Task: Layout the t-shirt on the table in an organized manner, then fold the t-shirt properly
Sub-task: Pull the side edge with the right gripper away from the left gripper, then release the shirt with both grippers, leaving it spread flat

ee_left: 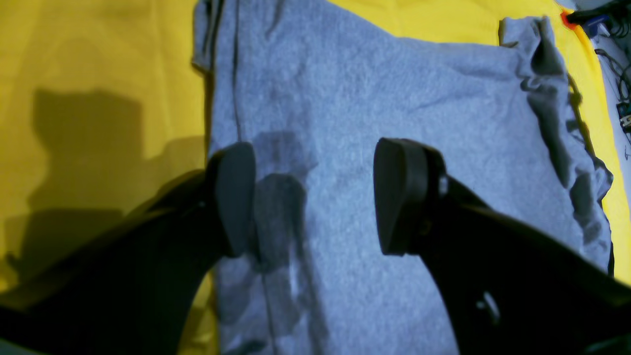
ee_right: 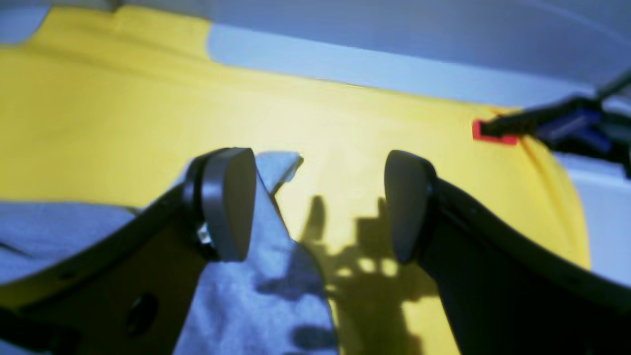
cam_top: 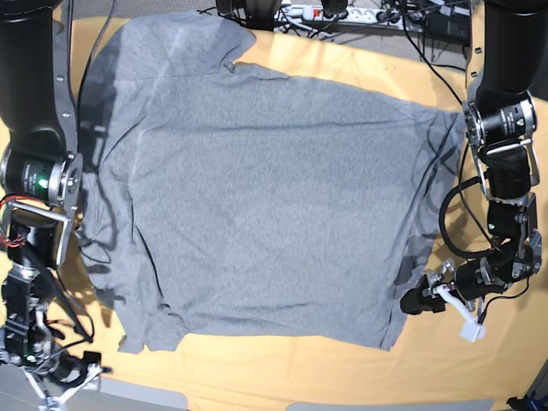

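The grey t-shirt [cam_top: 257, 188] lies spread flat on the table [cam_top: 342, 368], plain side up, with no lettering showing. Its left edge is rumpled [ee_left: 557, 123]. My left gripper [ee_left: 318, 197] hovers open just over the shirt near its lower right corner [cam_top: 419, 301], with nothing between its fingers. My right gripper [ee_right: 318, 204] is open over yellow cloth, its left finger [ee_right: 229, 204] above a shirt corner [ee_right: 261, 276], and it holds nothing. In the base view it is at the lower left [cam_top: 86, 370], off the shirt's bottom left corner.
A power strip and cables [cam_top: 334, 13] run along the table's far edge. A red tag with dark cabling [ee_right: 493, 132] sits at the table's rim. Both arm columns stand at the shirt's sides. Yellow cloth [ee_left: 98, 49] borders the shirt.
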